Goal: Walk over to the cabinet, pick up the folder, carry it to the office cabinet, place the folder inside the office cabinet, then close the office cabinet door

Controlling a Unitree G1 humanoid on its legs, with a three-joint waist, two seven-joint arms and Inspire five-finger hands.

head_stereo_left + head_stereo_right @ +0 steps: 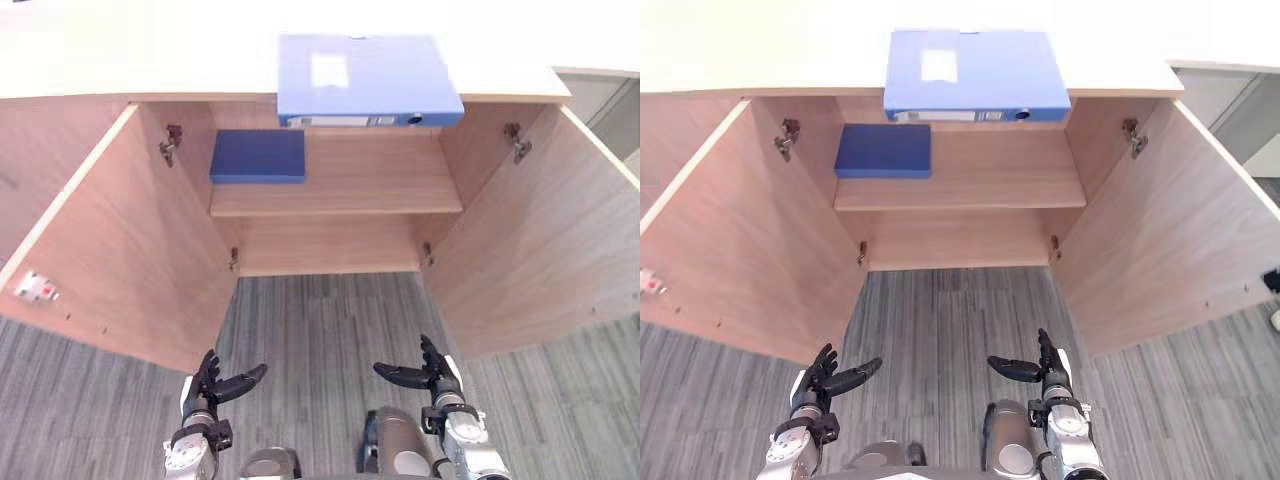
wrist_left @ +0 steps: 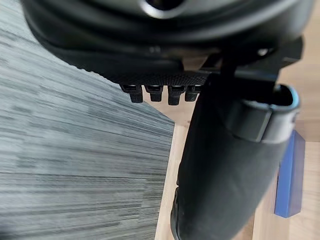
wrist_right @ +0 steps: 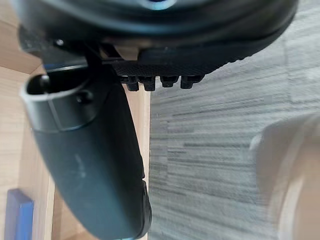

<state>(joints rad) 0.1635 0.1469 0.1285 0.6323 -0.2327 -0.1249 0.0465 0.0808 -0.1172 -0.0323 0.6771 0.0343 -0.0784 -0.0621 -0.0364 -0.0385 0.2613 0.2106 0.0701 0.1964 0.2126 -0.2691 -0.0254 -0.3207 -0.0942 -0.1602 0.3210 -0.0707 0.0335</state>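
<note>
Carpeted floor (image 1: 320, 330) is met by the open cabinet (image 1: 130, 60); the folder (image 1: 370, 80) is laid flat on top, spine crosswise, ahead and slightly right. Left hand (image 1: 207, 385) and right hand (image 1: 432, 375) are held low, fingers apart, empty; the right is judged nearer.

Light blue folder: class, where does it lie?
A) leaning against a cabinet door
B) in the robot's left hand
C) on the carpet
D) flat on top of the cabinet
D: the light blue folder lies flat on top of the cabinet, its front edge overhanging the opening.
</note>
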